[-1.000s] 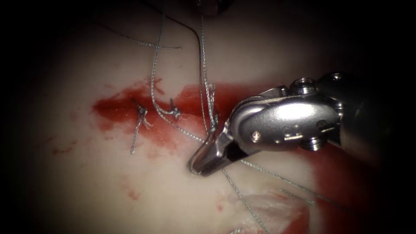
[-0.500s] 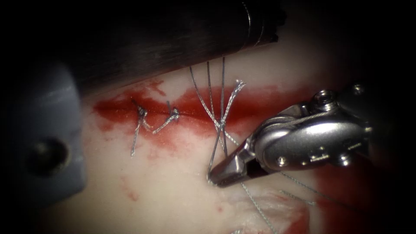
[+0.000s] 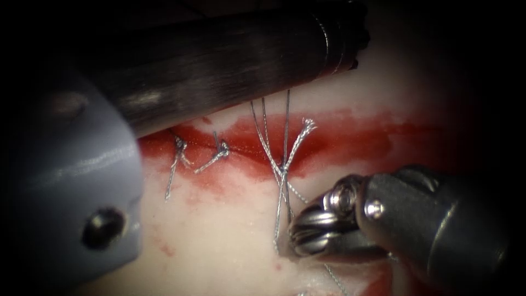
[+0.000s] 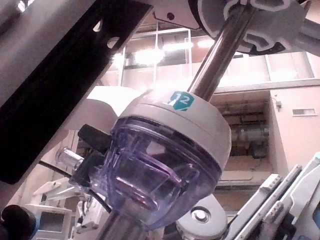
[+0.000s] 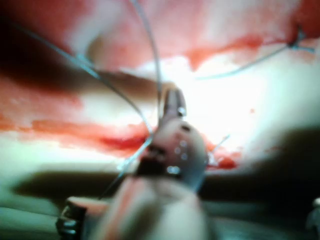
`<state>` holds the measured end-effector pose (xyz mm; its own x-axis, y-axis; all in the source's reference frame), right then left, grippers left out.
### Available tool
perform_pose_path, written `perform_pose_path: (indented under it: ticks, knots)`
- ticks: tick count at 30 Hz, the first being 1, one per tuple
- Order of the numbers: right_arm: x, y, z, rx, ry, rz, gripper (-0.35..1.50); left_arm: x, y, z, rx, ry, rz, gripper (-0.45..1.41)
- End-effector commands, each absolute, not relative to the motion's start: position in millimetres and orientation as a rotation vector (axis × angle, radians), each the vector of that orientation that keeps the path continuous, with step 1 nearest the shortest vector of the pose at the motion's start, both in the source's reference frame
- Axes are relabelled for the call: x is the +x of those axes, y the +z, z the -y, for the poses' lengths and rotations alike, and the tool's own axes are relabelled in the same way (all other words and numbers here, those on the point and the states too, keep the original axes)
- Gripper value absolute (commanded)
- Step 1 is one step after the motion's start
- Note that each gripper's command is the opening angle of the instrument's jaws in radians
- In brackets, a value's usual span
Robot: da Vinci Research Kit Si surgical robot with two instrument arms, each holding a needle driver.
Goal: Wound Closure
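Thread (image 3: 285,164) crossing the cut in tissue (image 3: 219,219), strands running into the right tool (image 3: 290,241) – jaw state can't tell. Cannula (image 4: 170,150) reading "12". Versus a second ago: left tool's shaft (image 3: 219,60) now lying across the top – right tool sitting lower.

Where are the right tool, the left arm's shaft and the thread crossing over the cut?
right tool (image 3: 290,241): endoscope view, at its tip by the thread.
left arm's shaft (image 3: 230,66): endoscope view, on the dark tube.
thread (image 3: 282,170): endoscope view, where the strands cross at the cut.
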<state>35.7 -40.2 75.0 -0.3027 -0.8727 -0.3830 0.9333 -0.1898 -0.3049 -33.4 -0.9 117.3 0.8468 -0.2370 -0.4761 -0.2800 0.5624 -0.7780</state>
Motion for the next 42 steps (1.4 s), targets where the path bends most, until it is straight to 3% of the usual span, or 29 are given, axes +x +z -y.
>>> perform_pose_path:
  ticks: [1, 19, 20, 21, 23, 24, 29, 33, 34, 35, 37, 39, 40, 41, 42]
  knots:
    - [36.7, 74.5, 39.5, 0.127, -1.802, -0.552, -0.35, -33.9, 116.6, -0.5, -0.991, 0.021, -0.583, -0.45]
    - [35.6, 73.8, 39.8, 0.095, -1.766, -0.539, -0.35, -33.6, 116.0, -0.8, -0.965, -0.021, -0.629, -0.45]
    - [35.6, 73.6, 39.6, 0.092, -1.729, -0.542, -0.28, -33.4, 115.8, -0.7, -0.963, -0.032, -0.627, -0.45]
    - [35.6, 73.3, 38.9, 0.090, -1.601, -0.527, 0.07, -32.6, 114.9, -0.4, -0.951, -0.062, -0.610, -0.45]
    - [35.5, 72.8, 38.0, 0.074, -1.461, -0.506, 0.16, -31.5, 113.8, 0.2, -0.919, -0.118, -0.610, -0.45]
    - [35.3, 72.5, 37.4, 0.069, -1.366, -0.493, 0.29, -30.9, 113.1, 0.5, -0.903, -0.150, -0.595, -0.45]
    - [34.6, 71.0, 33.6, 0.111, -1.005, -0.469, 0.19, -27.0, 109.0, 2.6, -0.678, -0.338, -0.491, -0.45]
    - [32.9, 70.2, 30.8, 0.207, -0.586, -0.454, -0.18, -22.1, 103.8, 5.5, -0.307, -0.537, -0.256, -0.45]
    - [32.6, 70.2, 30.5, 0.222, -0.509, -0.477, -0.20, -21.4, 103.0, 6.0, -0.270, -0.575, -0.232, -0.45]
    - [32.4, 70.2, 30.2, 0.247, -0.408, -0.509, -0.10, -20.5, 101.9, 6.6, -0.228, -0.597, -0.205, -0.45]
    - [31.8, 70.4, 29.8, 0.353, -0.007, -0.617, 0.47, -19.0, 99.7, 8.4, -0.191, -0.626, -0.168, -0.45]
    - [31.5, 70.7, 29.9, 0.395, 0.223, -0.640, 0.34, -18.1, 98.1, 9.9, -0.147, -0.668, -0.139, -0.45]
    - [31.4, 70.8, 30.0, 0.404, 0.309, -0.635, 0.36, -17.7, 97.5, 10.6, -0.125, -0.689, -0.125, -0.45]
    - [31.6, 70.8, 30.0, 0.391, 0.377, -0.632, 0.89, -17.0, 96.8, 11.7, -0.103, -0.714, -0.107, -0.45]
    - [31.7, 70.8, 30.0, 0.375, 0.410, -0.623, 1.03, -16.5, 96.4, 12.5, -0.093, -0.727, -0.095, -0.45]
